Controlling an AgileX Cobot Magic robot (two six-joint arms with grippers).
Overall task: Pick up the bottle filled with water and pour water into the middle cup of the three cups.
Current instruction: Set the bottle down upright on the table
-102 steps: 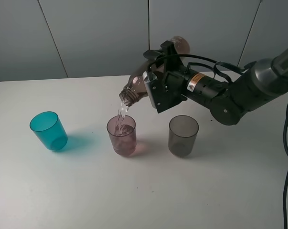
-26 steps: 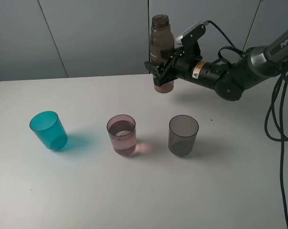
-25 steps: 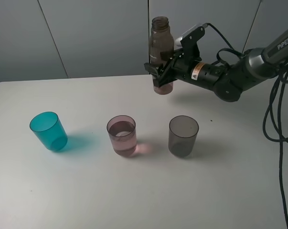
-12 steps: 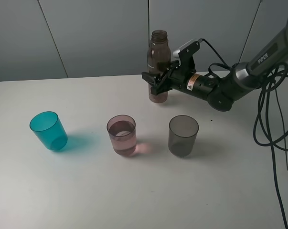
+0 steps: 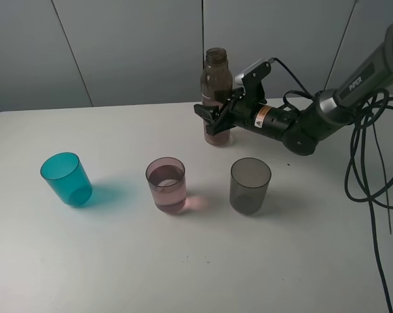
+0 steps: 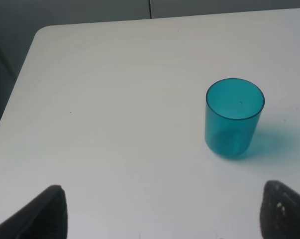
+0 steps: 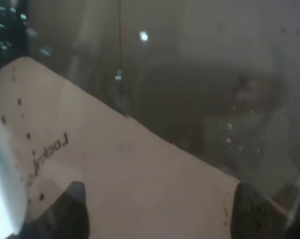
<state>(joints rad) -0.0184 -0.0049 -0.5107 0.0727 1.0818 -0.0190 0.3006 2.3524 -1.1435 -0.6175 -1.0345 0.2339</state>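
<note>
Now the right tool [image 5: 214,119] clasps the bottle [image 5: 218,81], upright on the table [image 5: 118,261], far behind the middle cup [image 5: 166,186], which holds water. Pouring looks done; next, release gently and withdraw without tipping it.

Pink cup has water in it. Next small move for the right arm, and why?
Probably open the right gripper and let go. The bottle stands upright with its base apparently on the table, the jaws are clamped around its lower half, and the pink cup in front holds water.
</note>
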